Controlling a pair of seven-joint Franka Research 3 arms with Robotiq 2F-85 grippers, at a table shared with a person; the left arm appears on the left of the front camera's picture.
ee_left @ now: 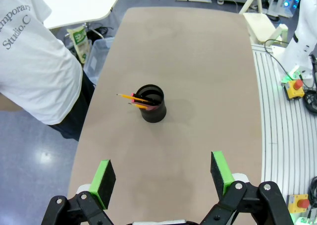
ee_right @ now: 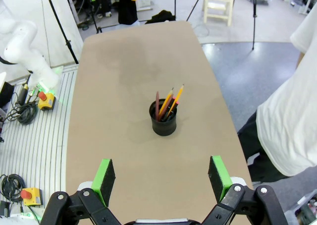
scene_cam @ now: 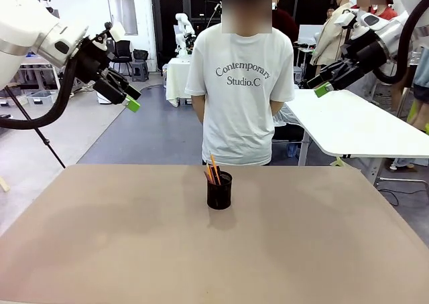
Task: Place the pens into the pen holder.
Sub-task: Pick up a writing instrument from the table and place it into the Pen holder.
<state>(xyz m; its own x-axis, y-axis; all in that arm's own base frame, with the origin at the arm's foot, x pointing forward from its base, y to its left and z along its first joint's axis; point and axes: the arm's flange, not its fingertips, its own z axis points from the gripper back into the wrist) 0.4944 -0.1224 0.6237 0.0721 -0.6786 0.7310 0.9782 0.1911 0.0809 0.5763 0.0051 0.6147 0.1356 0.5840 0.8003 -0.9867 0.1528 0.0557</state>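
Observation:
A small black mesh pen holder (scene_cam: 219,191) (ee_left: 151,103) (ee_right: 164,118) stands near the middle of the tan table (scene_cam: 100,250). The pens (scene_cam: 212,169) (ee_left: 136,99) (ee_right: 167,103) stand inside it, leaning out over the rim toward the person; orange and dark ones show. My left gripper (scene_cam: 133,104) (ee_left: 161,177) hangs high at the left, open and holding nothing. My right gripper (scene_cam: 322,88) (ee_right: 162,178) hangs high at the right, also open with nothing between its fingers. Both are well above and away from the holder.
A person in a white T-shirt (scene_cam: 240,83) stands at the table's far edge, hands behind the back. A white table (scene_cam: 355,120) stands behind at the right. Cables and two emergency-stop boxes (ee_right: 30,197) lie on the ribbed metal platform beside the table.

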